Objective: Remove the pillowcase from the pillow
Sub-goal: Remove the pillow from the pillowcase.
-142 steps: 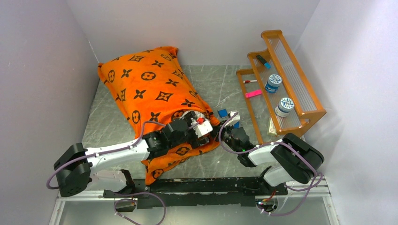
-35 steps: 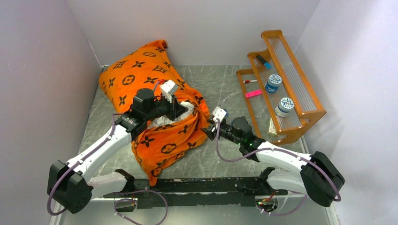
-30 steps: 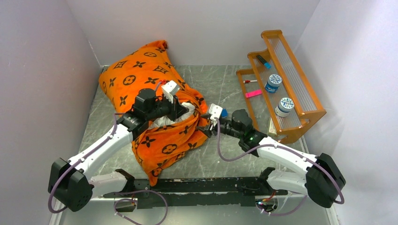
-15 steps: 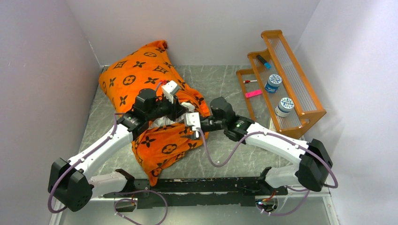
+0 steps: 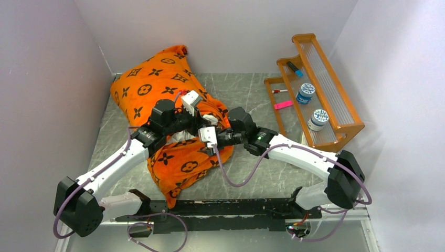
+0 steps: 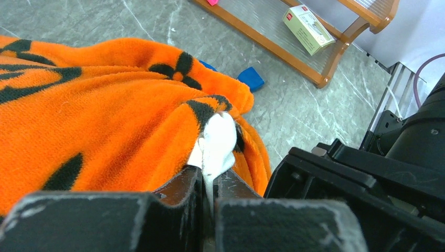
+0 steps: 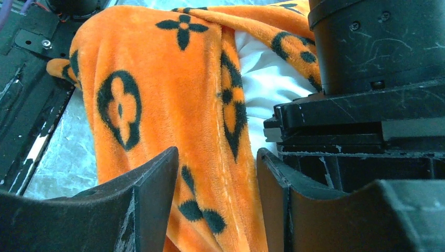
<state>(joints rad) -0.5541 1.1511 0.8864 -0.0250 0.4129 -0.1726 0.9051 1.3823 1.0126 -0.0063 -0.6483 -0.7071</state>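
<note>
The orange pillowcase [image 5: 152, 89] with dark brown motifs lies at the back left of the table, its open end bunched toward the middle. A white corner of the pillow [image 6: 218, 139] sticks out of that opening. My left gripper [image 6: 210, 173] is shut on this white corner. My right gripper [image 7: 216, 157] has come in from the right and is open. A hanging fold of the pillowcase [image 7: 152, 79] lies between its fingers, right next to the left gripper's body. More white pillow [image 7: 267, 84] shows behind the fold.
A wooden tiered rack [image 5: 320, 89] stands at the right with two jars, a marker and a pink item. A small box [image 6: 307, 21] lies on its lowest shelf. A blue block [image 6: 251, 77] sits on the table by the cloth. Walls close in at left and back.
My right arm moved up and left at the pillowcase opening, its open jaws now over an orange fold. The left gripper has closed on the pillow corner and has moved up and to the side.
</note>
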